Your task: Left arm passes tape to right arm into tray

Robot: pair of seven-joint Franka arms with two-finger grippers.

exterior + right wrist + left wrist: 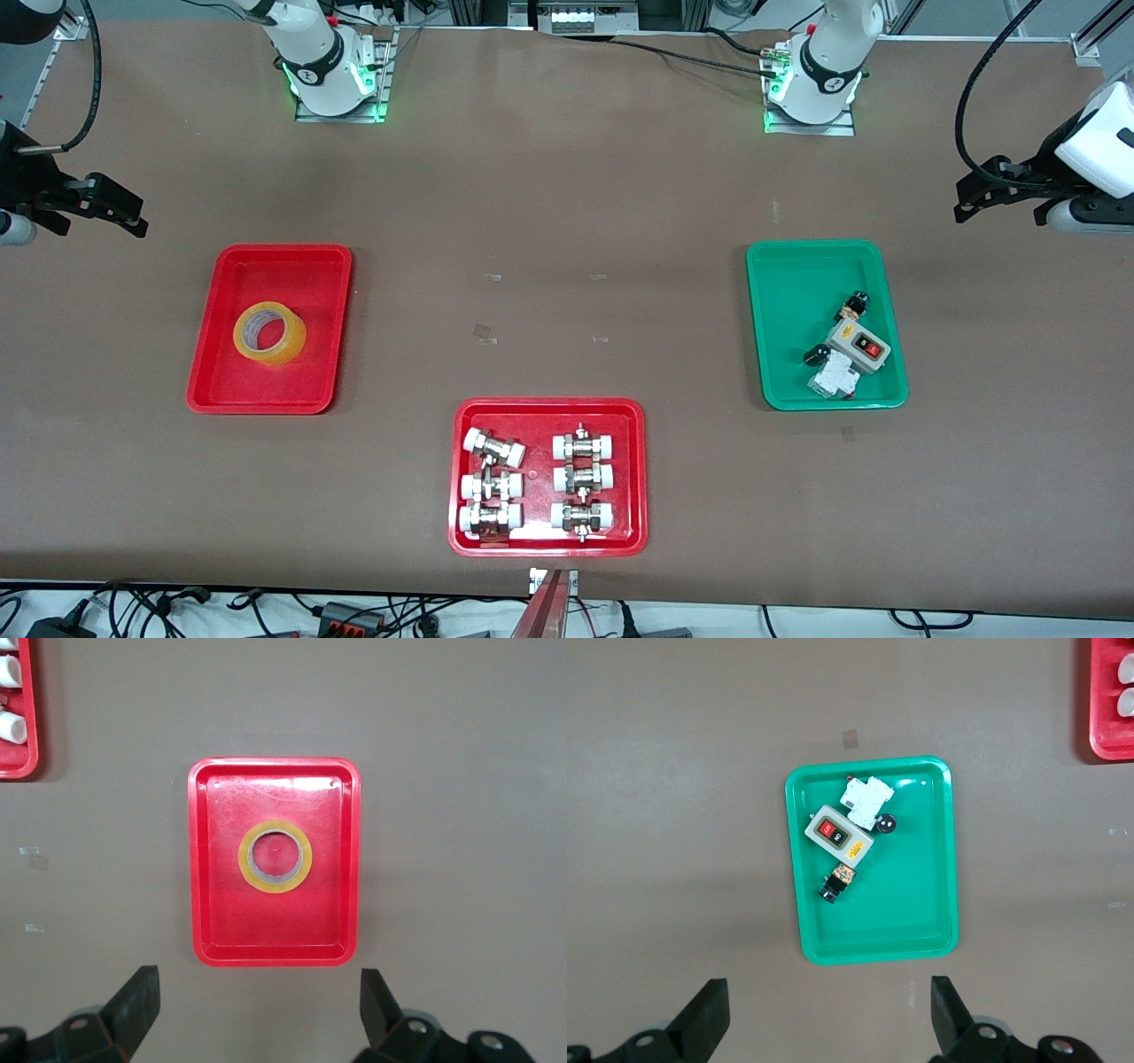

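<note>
The tape [269,333] lies flat in the tray [221,390], not held by any claw. The right gripper [255,1014] hangs high with its fingers spread wide and empty, and the tray is below it. The left gripper [830,1020] is also spread wide and empty, over the green tray [780,283].

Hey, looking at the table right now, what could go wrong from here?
1. The tape already lies flat in the plain red tray; another grasp attempt might only knock it out.
2. Both tools are open and empty, the right tool up over that tray, the left tool over the green tray, so a descent could snag the small parts there.
</note>
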